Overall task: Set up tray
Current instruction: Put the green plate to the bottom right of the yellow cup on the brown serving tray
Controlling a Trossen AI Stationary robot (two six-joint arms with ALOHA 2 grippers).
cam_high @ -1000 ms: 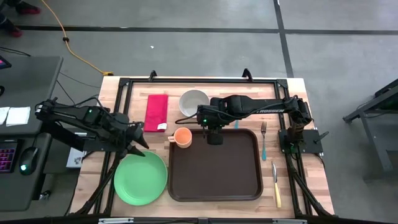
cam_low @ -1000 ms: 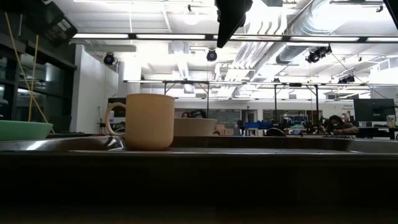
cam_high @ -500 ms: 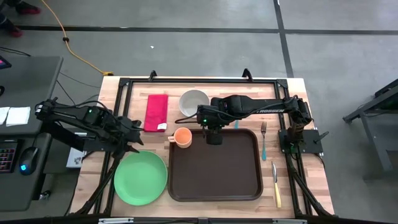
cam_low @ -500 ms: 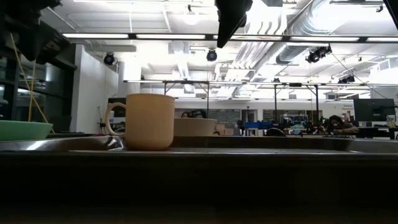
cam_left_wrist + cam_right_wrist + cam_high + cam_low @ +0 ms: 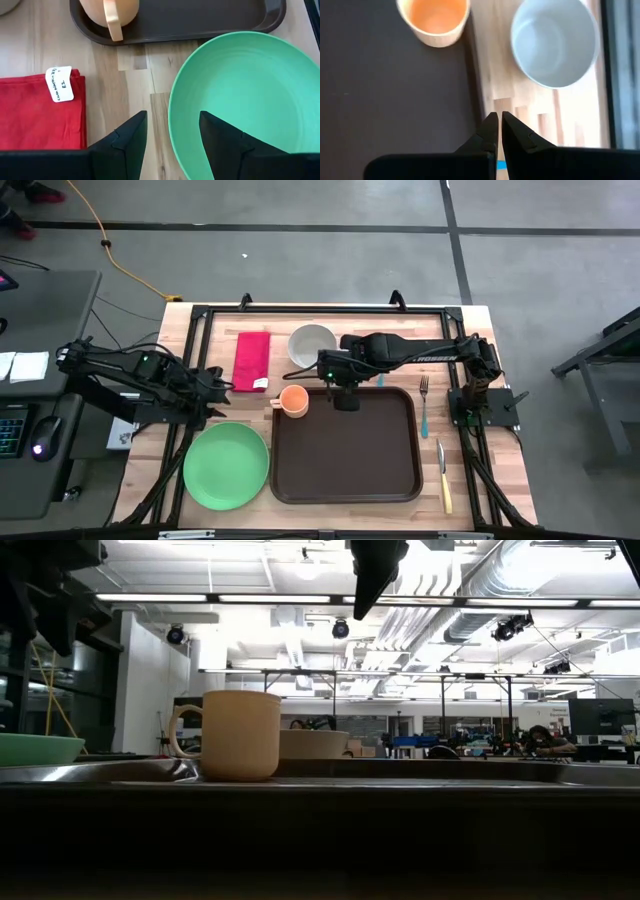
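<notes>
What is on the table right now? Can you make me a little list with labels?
tray: dark brown tray, near the table's middle
cup: orange mug on the tray's far left corner
plate: green plate on the wood left of the tray
bowl: white bowl behind the tray
napkin: red cloth napkin, left of the bowl
cutlery: fork and yellow-handled knife right of the tray
left tool: open, above the plate's edge
right tool: shut, above the tray's far edge

Strip lights (image 5: 300,598) on the ceiling are glaring brightly in the low view, leaving the mug (image 5: 240,734) backlit and the foreground lying black. From above, even light is falling, casting soft shadows on the surface (image 5: 455,490).
</notes>
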